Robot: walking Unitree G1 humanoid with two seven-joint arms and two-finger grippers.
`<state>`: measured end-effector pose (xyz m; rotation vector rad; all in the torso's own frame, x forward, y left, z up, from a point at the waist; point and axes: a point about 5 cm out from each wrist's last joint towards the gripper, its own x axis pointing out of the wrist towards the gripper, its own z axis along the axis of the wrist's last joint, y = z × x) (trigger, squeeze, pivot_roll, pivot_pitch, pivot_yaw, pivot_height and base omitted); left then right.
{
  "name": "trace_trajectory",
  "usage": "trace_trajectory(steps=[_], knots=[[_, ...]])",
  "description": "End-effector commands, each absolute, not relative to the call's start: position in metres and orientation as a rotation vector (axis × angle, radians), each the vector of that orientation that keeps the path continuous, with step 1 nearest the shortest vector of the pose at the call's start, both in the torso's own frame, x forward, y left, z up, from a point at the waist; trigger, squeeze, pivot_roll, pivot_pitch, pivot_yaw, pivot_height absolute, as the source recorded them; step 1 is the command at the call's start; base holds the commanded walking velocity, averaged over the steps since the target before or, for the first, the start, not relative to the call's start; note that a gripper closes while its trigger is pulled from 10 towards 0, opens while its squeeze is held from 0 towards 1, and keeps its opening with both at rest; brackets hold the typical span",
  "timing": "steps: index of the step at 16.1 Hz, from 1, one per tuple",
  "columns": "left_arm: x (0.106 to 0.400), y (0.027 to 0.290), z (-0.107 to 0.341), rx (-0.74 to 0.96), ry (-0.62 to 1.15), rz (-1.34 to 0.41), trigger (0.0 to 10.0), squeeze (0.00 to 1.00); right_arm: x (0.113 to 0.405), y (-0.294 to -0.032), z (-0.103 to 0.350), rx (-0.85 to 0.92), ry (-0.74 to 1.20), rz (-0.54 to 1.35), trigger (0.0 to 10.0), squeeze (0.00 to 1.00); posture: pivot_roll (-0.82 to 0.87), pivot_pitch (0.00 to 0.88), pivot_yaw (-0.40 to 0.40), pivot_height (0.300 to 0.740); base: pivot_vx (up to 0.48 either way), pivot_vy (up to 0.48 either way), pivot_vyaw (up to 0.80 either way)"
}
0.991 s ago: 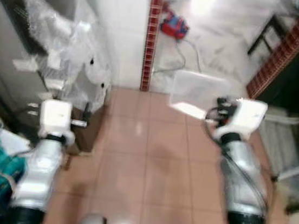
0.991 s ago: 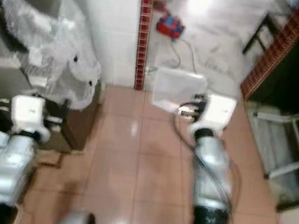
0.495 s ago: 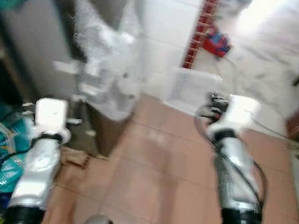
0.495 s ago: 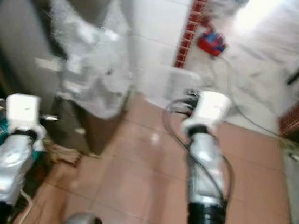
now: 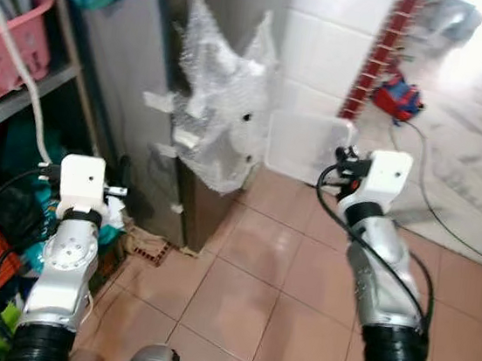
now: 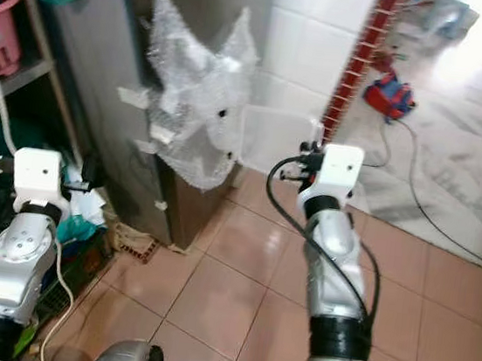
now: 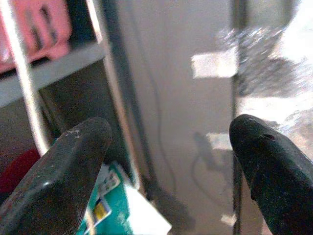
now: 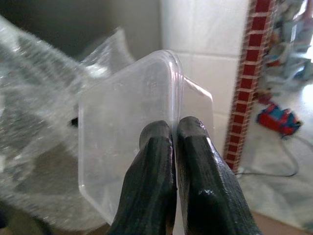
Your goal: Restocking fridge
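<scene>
The fridge (image 5: 138, 89), its corner wrapped in bubble wrap (image 5: 220, 99), stands at the left above the tiled floor (image 5: 236, 294), beside a shelf with a pink basket (image 5: 11, 47). The right gripper (image 8: 173, 134) pinches the rim of a clear plastic container (image 8: 127, 147) with its 2 fingers pressed together, just beside the bubble wrap. The left gripper (image 7: 168, 142) hangs spread near the shelf.

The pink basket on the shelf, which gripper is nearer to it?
Left. The left gripper, open, points toward the grey side of the fridge, just right of the shelf rack with the pink basket. The right gripper is farther off by the white tiled wall, shut on a clear plastic container.
</scene>
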<state>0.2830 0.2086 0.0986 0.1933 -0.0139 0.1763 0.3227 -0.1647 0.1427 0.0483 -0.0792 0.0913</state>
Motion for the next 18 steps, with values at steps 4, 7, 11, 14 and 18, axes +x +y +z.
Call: trace_trajectory(steps=[4, 7, 11, 14, 18], knots=[[0.293, 0.203, 0.101, 0.201, -0.011, 0.143, 10.0, 0.0, 0.33, -0.151, 0.152, 0.008, -0.083, 0.2, 10.0, 0.0, 0.07, 0.084, -0.028, 0.74, 0.0, 0.0, 0.0], [0.29, 0.199, 0.096, 0.176, 0.005, 0.076, 10.0, 0.0, 0.321, -0.145, 0.144, -0.047, -0.052, 0.31, 10.0, 0.0, 0.06, 0.052, 0.012, 0.74, 0.0, 0.0, 0.0], [0.294, 0.201, 0.096, 0.16, -0.008, 0.076, 10.0, 0.0, 0.316, -0.139, 0.14, -0.022, -0.07, 0.31, 10.0, 0.0, 0.06, 0.006, -0.004, 0.74, 0.0, 0.0, -0.27], [0.292, 0.207, 0.097, 0.136, -0.014, 0.102, 10.0, 0.0, 0.31, -0.136, 0.134, 0.026, -0.103, 0.172, 10.0, 0.0, 0.07, 0.016, 0.006, 0.74, 0.0, 0.0, -0.5], [0.293, 0.2, 0.095, 0.142, -0.01, 0.065, 10.0, 0.0, 0.302, -0.139, 0.125, 0.049, -0.078, 0.096, 10.0, 0.0, 0.05, 0.047, 0.015, 0.74, 0.13, 0.277, 0.0]])
